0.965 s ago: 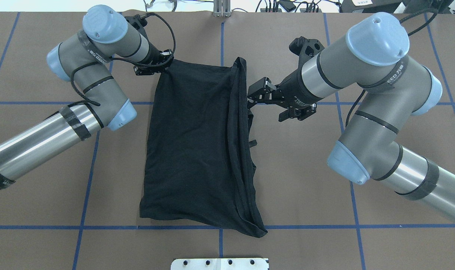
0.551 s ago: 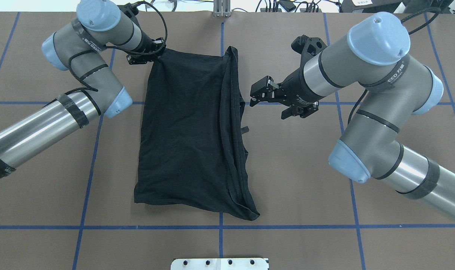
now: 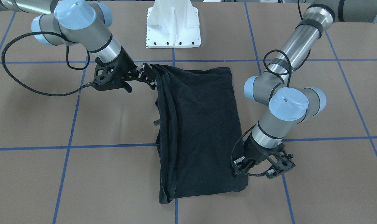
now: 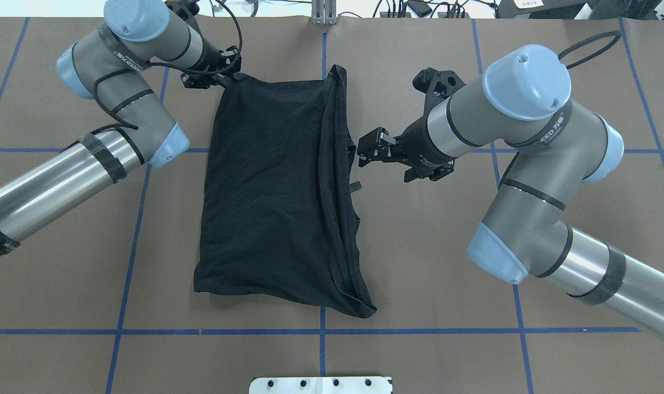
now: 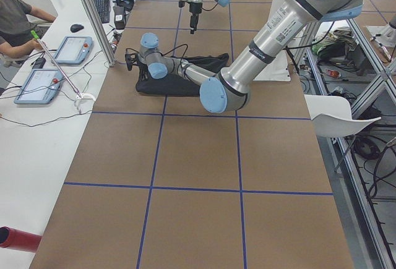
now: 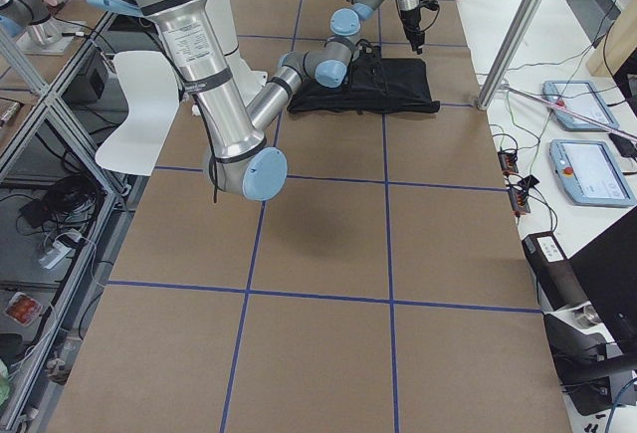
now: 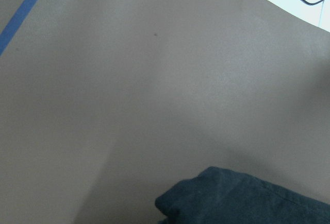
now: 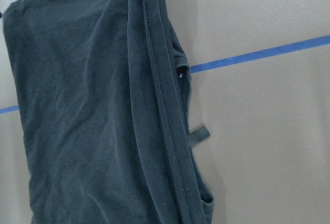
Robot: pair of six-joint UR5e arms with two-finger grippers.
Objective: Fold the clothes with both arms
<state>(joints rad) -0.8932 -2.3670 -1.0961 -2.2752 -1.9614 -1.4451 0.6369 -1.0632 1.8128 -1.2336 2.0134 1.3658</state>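
Shirt (image 4: 271,191) lies mid-frame on the table (image 4: 446,262), folded lengthwise into a long black panel. Its layered hems are stacked along its right side in the overhead view. Left gripper (image 4: 222,79) sits at the panel's upper-left corner, fingers opening to let go of the cloth as far as we can tell. The corner peaks toward it, so we read it as the spot the gripper was just holding. Right gripper (image 4: 363,150) hovers just beside the hemmed edge, upper right, jaws apart, holding nothing. We judge it is lining up to pinch those layers for a further fold.
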